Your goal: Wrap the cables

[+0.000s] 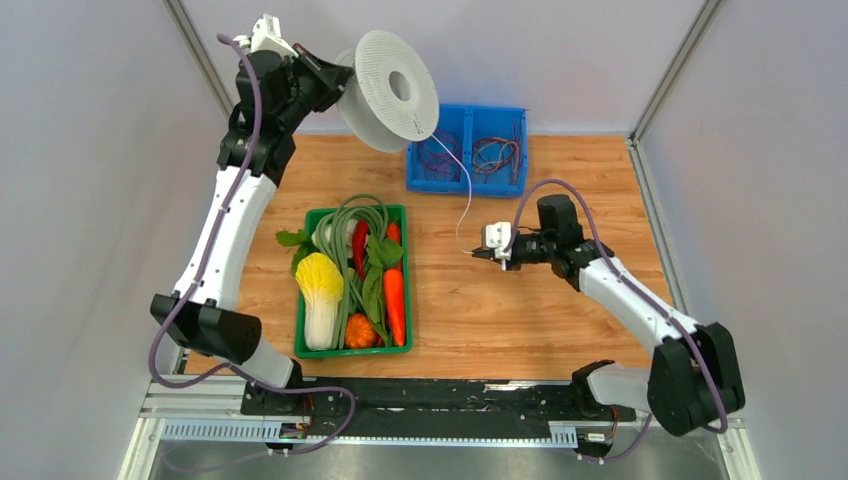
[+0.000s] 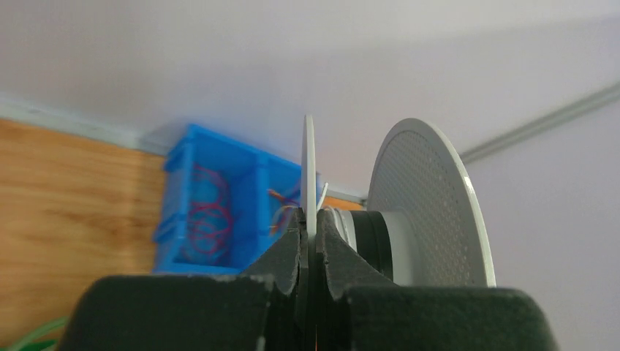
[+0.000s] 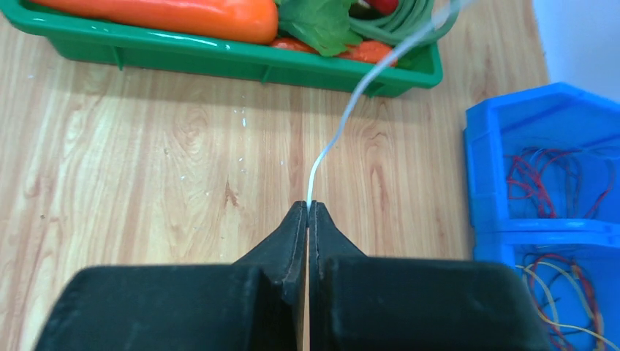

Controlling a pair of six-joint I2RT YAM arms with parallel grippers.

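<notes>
Over the wooden table (image 1: pixel 560 300), the left pincer (image 2: pixel 309 228) clamps the spool (image 1: pixel 398 92) while the right pincer (image 3: pixel 308 212) pinches the white wire (image 3: pixel 342 124).

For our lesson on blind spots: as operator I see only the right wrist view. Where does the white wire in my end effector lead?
Observer: The white wire runs up to a grey spool at far left.
Operator: What holds the spool?
Observer: The left end effector, shut on the edge of one flange.
Operator: Is the wire taut?
Observer: No, it curves loosely past the blue bin.
</notes>
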